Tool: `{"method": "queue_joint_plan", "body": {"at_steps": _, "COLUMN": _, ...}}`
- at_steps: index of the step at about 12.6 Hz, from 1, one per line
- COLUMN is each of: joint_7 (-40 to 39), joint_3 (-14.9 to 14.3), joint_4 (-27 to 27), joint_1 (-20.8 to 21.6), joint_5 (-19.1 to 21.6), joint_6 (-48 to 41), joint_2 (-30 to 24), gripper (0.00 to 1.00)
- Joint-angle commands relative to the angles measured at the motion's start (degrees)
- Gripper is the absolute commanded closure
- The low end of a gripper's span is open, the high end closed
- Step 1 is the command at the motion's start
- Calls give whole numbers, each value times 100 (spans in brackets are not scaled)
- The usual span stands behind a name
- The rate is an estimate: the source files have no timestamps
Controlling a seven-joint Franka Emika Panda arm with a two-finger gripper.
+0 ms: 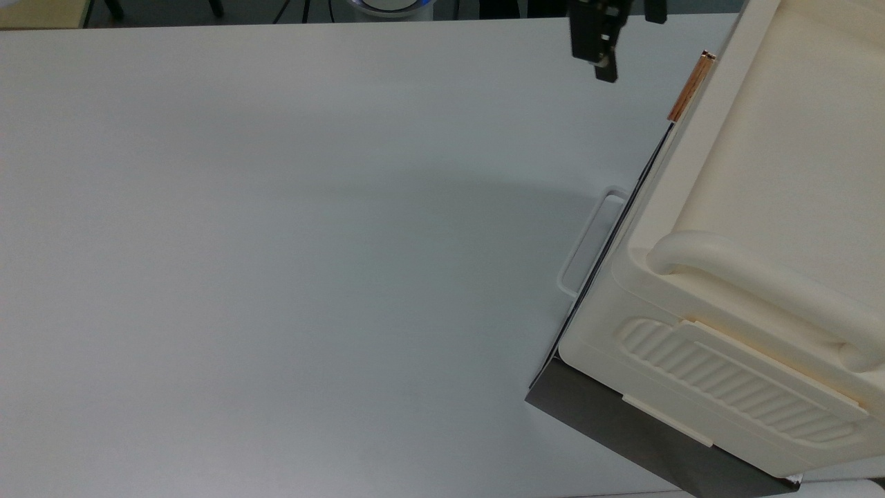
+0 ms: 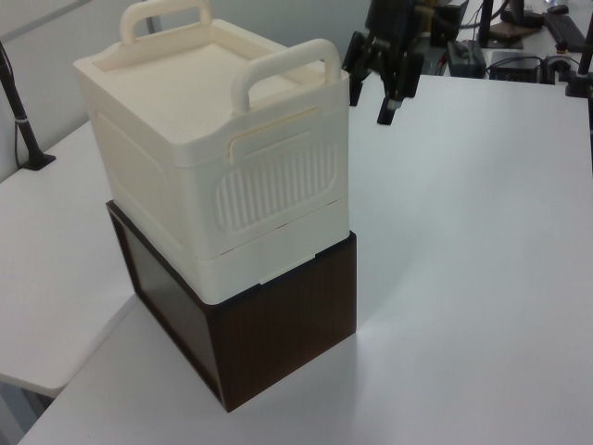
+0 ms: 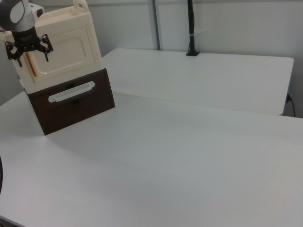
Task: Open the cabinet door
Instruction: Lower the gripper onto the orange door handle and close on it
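Observation:
The cabinet (image 2: pixel 199 153) is a cream plastic box with thick top handles, standing on a dark base (image 2: pixel 287 324). In the right view the cabinet door (image 3: pixel 66 49) is a cream panel with a recessed centre, lying flush and closed. Its copper bar handle (image 3: pixel 32 64) stands upright at the right view's left end; the top view shows the handle (image 1: pixel 691 86) edge-on. My gripper (image 3: pixel 27 53) hangs open just in front of that handle, fingers spread to either side. In the left view the gripper (image 2: pixel 369 93) is by the cabinet's far corner. One dark finger (image 1: pixel 606 68) sits left of the handle in the top view.
A white loop handle (image 3: pixel 71 91) runs across the dark drawer front under the door. The white table (image 1: pixel 276 242) stretches wide to the top view's left. A black pole (image 3: pixel 191 28) stands at the back in the right view, and desks with equipment (image 2: pixel 519 37) behind in the left view.

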Motion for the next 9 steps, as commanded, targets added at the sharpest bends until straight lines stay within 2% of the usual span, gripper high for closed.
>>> {"method": "queue_joint_plan", "body": {"at_steps": 1, "joint_7": -314, "joint_3": 92, "joint_4": 55, "joint_1": 67, "joint_5": 26, "joint_6": 354, "joint_2": 133, "gripper": 5}}
{"method": "queue_joint_plan", "body": {"at_steps": 3, "joint_7": -314, "joint_3": 275, "joint_4": 55, "joint_1": 58, "joint_5": -87, "joint_6": 380, "joint_2": 177, "gripper": 13}}
{"method": "queue_joint_plan", "body": {"at_steps": 6, "joint_7": -332, "joint_3": 294, "joint_4": 46, "joint_1": 67, "joint_5": -202, "joint_6": 643, "joint_2": 186, "gripper": 25}}
{"method": "queue_joint_plan", "body": {"at_steps": 9, "joint_7": -332, "joint_3": 312, "joint_4": 72, "joint_1": 67, "joint_5": -228, "joint_6": 740, "joint_2": 273, "gripper": 28}}
